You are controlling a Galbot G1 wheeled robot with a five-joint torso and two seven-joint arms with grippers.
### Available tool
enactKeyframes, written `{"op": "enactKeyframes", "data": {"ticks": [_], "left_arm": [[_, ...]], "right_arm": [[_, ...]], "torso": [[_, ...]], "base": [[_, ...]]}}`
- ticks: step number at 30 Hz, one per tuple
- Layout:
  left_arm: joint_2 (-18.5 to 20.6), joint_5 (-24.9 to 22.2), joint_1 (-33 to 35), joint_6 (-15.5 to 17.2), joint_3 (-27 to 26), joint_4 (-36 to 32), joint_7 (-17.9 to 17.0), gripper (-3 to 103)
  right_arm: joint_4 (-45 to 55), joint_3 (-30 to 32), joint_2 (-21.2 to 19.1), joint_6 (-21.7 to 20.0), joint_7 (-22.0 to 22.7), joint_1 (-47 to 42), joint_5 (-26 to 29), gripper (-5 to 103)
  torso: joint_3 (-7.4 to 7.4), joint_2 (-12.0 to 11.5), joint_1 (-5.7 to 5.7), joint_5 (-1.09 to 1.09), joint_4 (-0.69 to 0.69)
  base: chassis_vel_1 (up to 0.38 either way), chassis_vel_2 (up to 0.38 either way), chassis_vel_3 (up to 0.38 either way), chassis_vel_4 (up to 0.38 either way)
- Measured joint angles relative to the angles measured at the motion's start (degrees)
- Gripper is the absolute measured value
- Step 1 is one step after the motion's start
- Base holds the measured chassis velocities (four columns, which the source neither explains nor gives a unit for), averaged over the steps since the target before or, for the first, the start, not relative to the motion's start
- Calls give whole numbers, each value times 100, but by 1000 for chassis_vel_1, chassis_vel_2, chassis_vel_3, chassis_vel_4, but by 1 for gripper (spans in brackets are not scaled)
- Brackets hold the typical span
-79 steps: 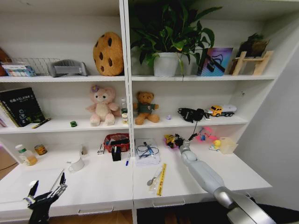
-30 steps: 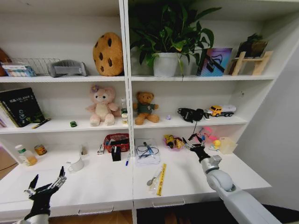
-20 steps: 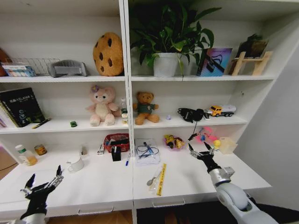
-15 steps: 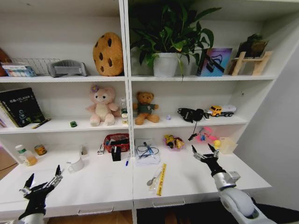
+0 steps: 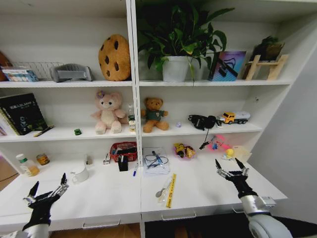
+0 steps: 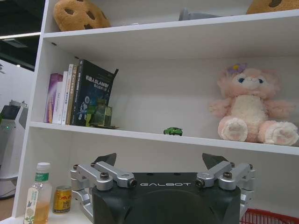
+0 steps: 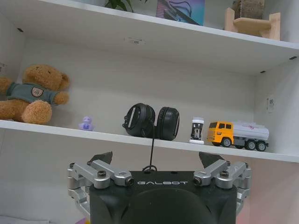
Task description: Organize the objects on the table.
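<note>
On the long white table [image 5: 106, 201] lie a white mug [image 5: 80, 174], a blue marker [image 5: 135, 169], a yellow ruler [image 5: 171, 190] and a spoon [image 5: 162, 191]. A small bottle [image 5: 28, 165] and a can [image 5: 43, 159] stand at the far left. A tiny green toy [image 5: 78, 131] sits on the shelf above. My left gripper [image 5: 47, 191] hovers open over the table's front left, holding nothing. My right gripper [image 5: 231, 168] hovers open over the front right, also holding nothing. The left wrist view shows the open left gripper [image 6: 159, 161], the green toy [image 6: 173, 131] and the bottle [image 6: 36, 200].
A red basket [image 5: 124, 151], a black holder [image 5: 123, 162] and a notebook with cables [image 5: 156, 161] sit at the back middle. Colourful toys [image 5: 184, 150] lie at the back right. Plush toys [image 5: 109, 112], headphones [image 7: 152, 122] and a toy truck [image 7: 238, 134] occupy the shelf above.
My right arm has drawn back from the colourful toys at the rear of the table to the front right. The left gripper has drifted slightly left and higher.
</note>
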Motion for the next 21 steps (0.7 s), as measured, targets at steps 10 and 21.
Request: {"op": "enactKeyframes", "data": {"ticks": [10,21], "left_arm": [[-15,-111,44,-33,-25,-80,86,100],[-17,-111,49,-25,-30,-86,88,100]], "right_arm": [[-38,-127,70,80,-72,98,14,100],[-32,-138,72,81,-76,100,18,100]], "torso": [[0,0,0,0,0],[0,0,0,0,0]], "base": [[0,0,0,0],[0,0,0,0]]}}
